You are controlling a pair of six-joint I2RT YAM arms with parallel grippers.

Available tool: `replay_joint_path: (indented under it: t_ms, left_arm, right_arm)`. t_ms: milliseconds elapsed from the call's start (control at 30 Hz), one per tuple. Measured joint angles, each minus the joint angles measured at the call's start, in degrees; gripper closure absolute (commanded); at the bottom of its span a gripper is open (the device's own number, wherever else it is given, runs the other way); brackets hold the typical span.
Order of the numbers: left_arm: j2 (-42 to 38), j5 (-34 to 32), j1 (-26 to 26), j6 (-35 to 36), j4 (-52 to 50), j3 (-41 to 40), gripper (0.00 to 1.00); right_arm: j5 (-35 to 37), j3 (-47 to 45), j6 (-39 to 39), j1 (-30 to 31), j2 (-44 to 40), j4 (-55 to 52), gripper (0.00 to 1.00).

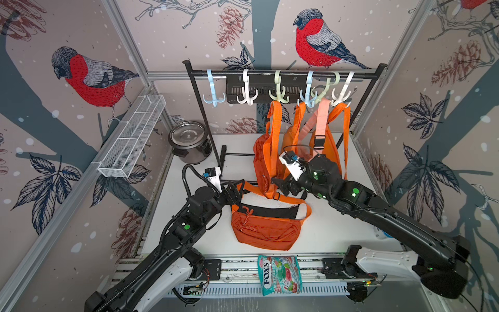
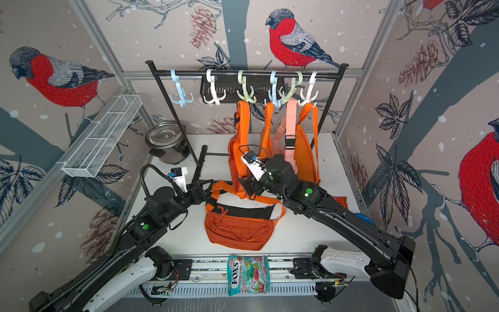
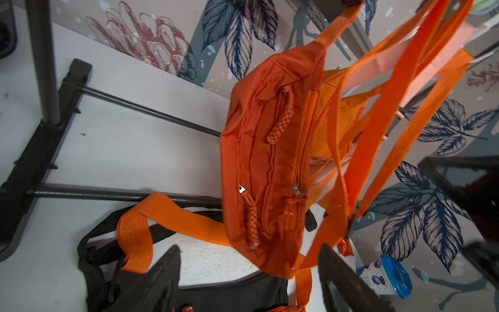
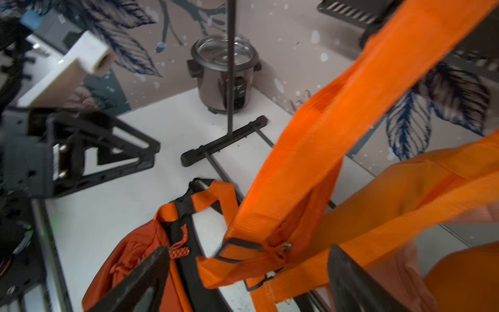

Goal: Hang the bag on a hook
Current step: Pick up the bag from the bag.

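The orange waist bag point(image 1: 266, 229) lies flat on the white tabletop point(image 1: 337, 229), between the two arms and in front of the black rack point(image 1: 270, 73). Its orange strap point(image 1: 293, 201) loops over the surface behind it.

The left gripper point(image 1: 234, 192) is held well above the table, just beside the strap's left end. Its fingers point(image 3: 156, 278) are spread apart and hold nothing. The right gripper point(image 1: 282, 186) is by the lower end of a dark orange bag point(image 1: 266, 162) that hangs from the green hook point(image 1: 278, 91). Its fingers point(image 4: 140, 281) are also spread, with that bag's webbing in front of them; I cannot tell whether they touch it.

More orange bags hang from the hooks further right. The pale blue hook point(image 1: 213, 93) and the white hook point(image 1: 246, 93) on the left carry nothing.

A rice cooker point(image 1: 190, 143) stands in the back left corner. A wire basket point(image 1: 132, 137) is fixed to the left wall, and a Fox's candy packet point(image 1: 279, 274) lies on the front rail.
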Motion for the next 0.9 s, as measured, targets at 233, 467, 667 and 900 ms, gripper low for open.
replay_joint_path:
  t_ms: [233, 467, 667, 900]
  left_arm:
    - [-3.34, 1.46, 4.72, -4.2, -0.92, -2.69, 0.21]
    - [-10.27, 2.67, 5.14, -4.81, -0.07, -5.07, 0.21]
    - [-13.84, 2.36, 5.22, -4.7, -0.07, -4.55, 0.2]
    - [-15.02, 1.2, 5.22, -3.87, -0.9, -3.5, 0.21]
  right_arm:
    - [-4.24, -4.39, -0.04, 9.68, 2.84, -3.74, 0.07]
    - [-8.48, -6.8, 0.22, 15.32, 11.13, -6.25, 0.07]
    - [-9.33, -6.75, 1.49, 18.75, 20.11, -7.85, 0.07]
    - [-8.66, -5.73, 2.49, 21.35, 28.46, -8.2, 0.11]
